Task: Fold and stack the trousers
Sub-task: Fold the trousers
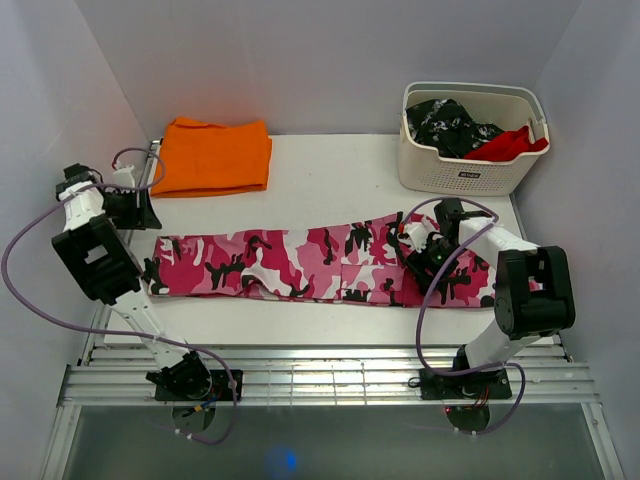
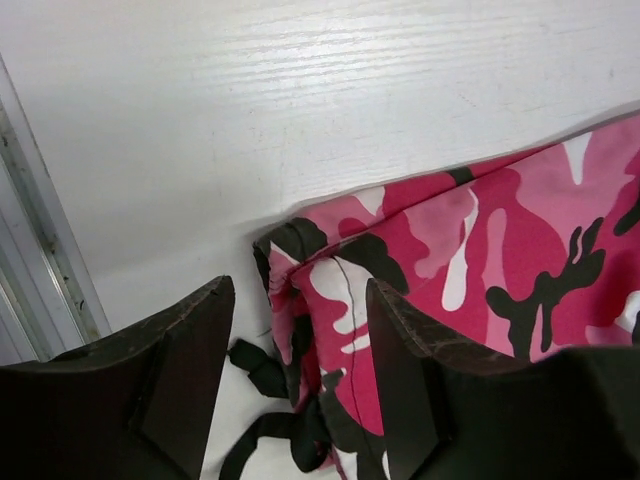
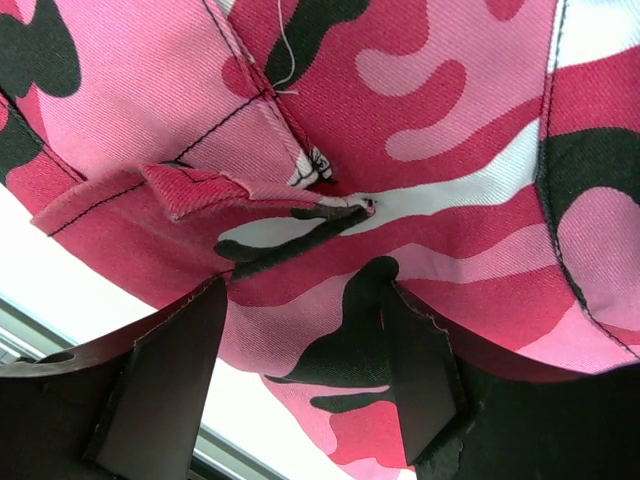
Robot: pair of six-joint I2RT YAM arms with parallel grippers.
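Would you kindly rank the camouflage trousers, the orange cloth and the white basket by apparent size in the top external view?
1. trousers, clearly largest.
2. white basket, slightly ahead, though its height makes this unsure.
3. orange cloth.

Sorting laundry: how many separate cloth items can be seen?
4: pink camouflage trousers mid-table, folded orange cloth far left, black-and-white speckled garment and red cloth in the white plastic basket; more may hide beneath.

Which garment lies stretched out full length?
The pink camouflage trousers, spread flat in the middle. The orange cloth is folded at the back left; the speckled garment and red cloth are bunched in the basket.
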